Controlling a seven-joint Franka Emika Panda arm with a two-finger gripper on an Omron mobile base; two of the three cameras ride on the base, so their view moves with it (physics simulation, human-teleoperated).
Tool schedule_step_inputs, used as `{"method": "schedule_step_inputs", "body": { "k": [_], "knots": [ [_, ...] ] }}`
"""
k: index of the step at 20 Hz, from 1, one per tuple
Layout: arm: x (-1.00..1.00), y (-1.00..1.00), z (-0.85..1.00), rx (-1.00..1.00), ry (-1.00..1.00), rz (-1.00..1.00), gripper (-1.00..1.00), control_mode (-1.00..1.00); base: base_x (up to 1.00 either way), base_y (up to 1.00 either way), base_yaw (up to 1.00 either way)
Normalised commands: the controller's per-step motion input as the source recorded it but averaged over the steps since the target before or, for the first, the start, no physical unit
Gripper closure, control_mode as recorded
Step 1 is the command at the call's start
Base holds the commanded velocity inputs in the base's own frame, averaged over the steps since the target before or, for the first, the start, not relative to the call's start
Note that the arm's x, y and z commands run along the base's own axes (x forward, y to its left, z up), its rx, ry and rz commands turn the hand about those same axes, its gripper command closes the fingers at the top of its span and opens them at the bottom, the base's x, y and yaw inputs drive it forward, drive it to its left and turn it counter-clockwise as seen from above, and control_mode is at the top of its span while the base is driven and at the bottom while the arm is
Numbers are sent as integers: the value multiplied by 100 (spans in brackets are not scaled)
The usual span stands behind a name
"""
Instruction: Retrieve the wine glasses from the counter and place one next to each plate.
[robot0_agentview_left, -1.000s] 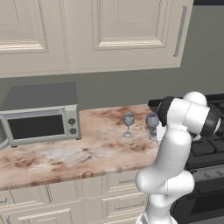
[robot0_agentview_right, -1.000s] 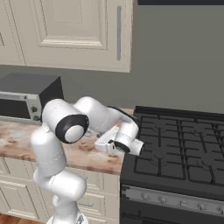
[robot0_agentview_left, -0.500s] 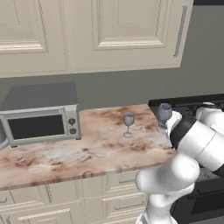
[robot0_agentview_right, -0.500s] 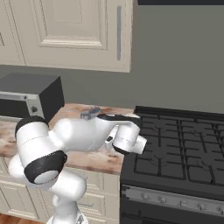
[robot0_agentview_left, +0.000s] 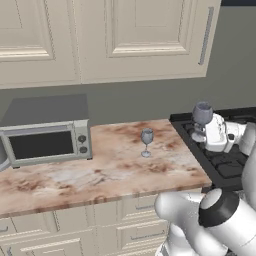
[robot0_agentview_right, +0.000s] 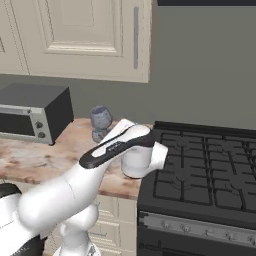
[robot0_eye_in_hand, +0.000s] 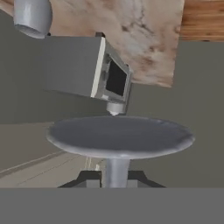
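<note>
One wine glass (robot0_agentview_left: 146, 140) stands upright on the marbled counter (robot0_agentview_left: 100, 175), right of the middle. Its grey bowl (robot0_eye_in_hand: 32, 17) shows at the top left of the rolled hand view. My gripper (robot0_agentview_left: 200, 131) is shut on the thin stem of the other wine glass (robot0_agentview_left: 202, 114), which hangs upright in the air over the seam between counter and stove. In the hand view, that glass's round foot (robot0_eye_in_hand: 120, 138) spreads wide just beyond my gripper (robot0_eye_in_hand: 116, 177), stem between the jaws. From the right base, the lifted glass (robot0_agentview_right: 101, 119) rises behind my forearm. The plates are out of view.
A grey microwave (robot0_agentview_left: 46, 144) (robot0_agentview_right: 30, 116) (robot0_eye_in_hand: 83, 65) sits at the counter's left end. The black stove (robot0_agentview_left: 225, 167) (robot0_agentview_right: 200, 175) adjoins the counter on the right. Cream wall cabinets (robot0_agentview_left: 125, 35) hang above, and cream drawers (robot0_agentview_left: 75, 232) sit below the counter.
The right-hand glass has come up off the counter in my gripper and moved up and to the right, toward the stove. The other glass has stayed where it was.
</note>
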Motion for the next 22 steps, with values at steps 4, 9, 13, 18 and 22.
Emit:
{"method": "schedule_step_inputs", "body": {
  "k": [4,9,13,18,22],
  "knots": [
    [-70,6,94,-3,0,0,100,-100,0,0,0],
    [-73,11,85,-1,-2,0,100,-100,0,0,0],
    [-69,30,41,0,-3,0,100,100,-25,17,0],
    [0,0,0,0,0,0,100,100,-100,88,3],
    [0,0,0,0,0,0,100,100,-100,79,2]
  ]
}}
